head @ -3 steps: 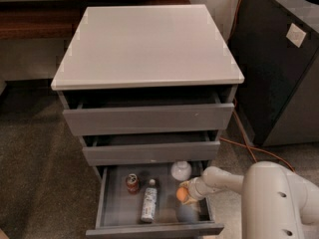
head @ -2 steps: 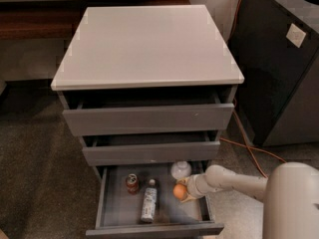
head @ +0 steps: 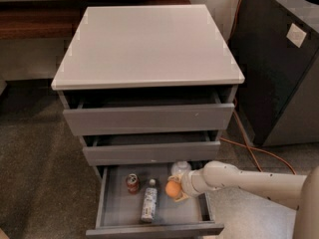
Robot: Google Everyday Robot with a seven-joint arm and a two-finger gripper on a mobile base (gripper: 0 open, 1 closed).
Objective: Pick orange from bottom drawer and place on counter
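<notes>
The orange (head: 172, 188) is above the right half of the open bottom drawer (head: 154, 229), clasped at the tip of the gripper (head: 175, 190), whose fingers close on it from the right. The pale arm (head: 249, 179) reaches in over the drawer's right wall. Just behind the orange is a white bowl (head: 180, 168). To its left a small bottle (head: 149, 201) lies flat, and a red can (head: 132, 182) stands beyond that. The middle drawer (head: 152, 152) juts out directly above, under the counter (head: 147, 41). A black cabinet (head: 279, 68) stands to the right.
</notes>
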